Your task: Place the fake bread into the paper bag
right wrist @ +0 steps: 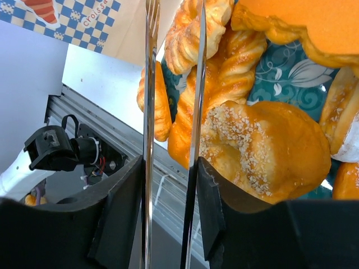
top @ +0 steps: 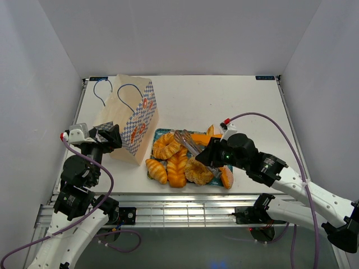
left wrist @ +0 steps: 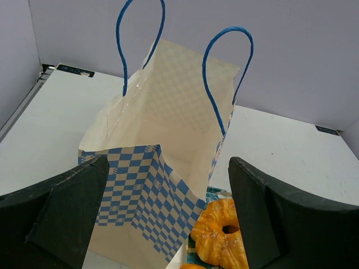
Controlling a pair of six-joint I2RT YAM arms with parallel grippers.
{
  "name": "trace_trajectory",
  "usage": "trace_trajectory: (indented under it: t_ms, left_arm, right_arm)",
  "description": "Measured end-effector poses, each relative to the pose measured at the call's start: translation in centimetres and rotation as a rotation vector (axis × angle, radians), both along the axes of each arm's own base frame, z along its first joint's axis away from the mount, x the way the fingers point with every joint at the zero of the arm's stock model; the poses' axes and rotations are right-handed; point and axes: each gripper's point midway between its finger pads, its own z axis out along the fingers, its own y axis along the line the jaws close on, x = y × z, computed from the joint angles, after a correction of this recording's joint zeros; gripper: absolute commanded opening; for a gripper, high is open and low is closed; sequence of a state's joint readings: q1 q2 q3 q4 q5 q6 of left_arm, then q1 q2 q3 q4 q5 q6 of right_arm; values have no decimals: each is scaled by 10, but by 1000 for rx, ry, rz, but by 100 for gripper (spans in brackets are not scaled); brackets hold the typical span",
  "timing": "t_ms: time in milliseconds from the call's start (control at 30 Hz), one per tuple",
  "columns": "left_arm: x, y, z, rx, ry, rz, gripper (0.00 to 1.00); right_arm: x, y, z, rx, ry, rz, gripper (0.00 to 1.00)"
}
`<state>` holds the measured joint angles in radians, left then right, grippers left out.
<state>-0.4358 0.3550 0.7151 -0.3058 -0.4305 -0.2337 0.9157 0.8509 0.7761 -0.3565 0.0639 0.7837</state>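
Top view: the bag [top: 134,120] stands at the left of the tabletop [top: 224,101], mouth open and blue cord handles raised. The bread [top: 176,162] is piled on a teal tray [top: 159,133] just right of the bag, none of it visible in the bag. One croissant [top: 156,170] lies at the tray's near-left edge, beside the braided loaf [top: 177,162].

The left end effector [top: 109,136] hovers at the bag's near side, its jaws spread wide and holding nothing. The left wrist view looks between them into the bag's cream interior.

The right end effector [top: 208,152] is closed narrowly on metal tongs [top: 188,141], which reach out over the pile. In the right wrist view the two blades run between the fingers [right wrist: 120,218], with their tips by the ring-shaped bread, beyond the loaf and a seeded bun [right wrist: 263,151].
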Motion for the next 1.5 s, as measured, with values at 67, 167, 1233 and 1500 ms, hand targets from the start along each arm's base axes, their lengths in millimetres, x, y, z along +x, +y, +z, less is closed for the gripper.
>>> trace_trajectory:
  t_ms: [67,167,1233,1500]
  left_arm:
    - [0,0,0,0,0,0,98]
    - [0,0,0,0,0,0,98]
    - [0,0,0,-3,0,-1,98]
    - [0,0,0,-3,0,-1,98]
  right_arm:
    - [-2,0,-6,-5,19,-1,48]
    - [-4,-1,-16,-14,47,-4,48]
    - [-14,16,-48,-2,239,-5,54]
    - [-8,9,-41,-9,232,-66,54]
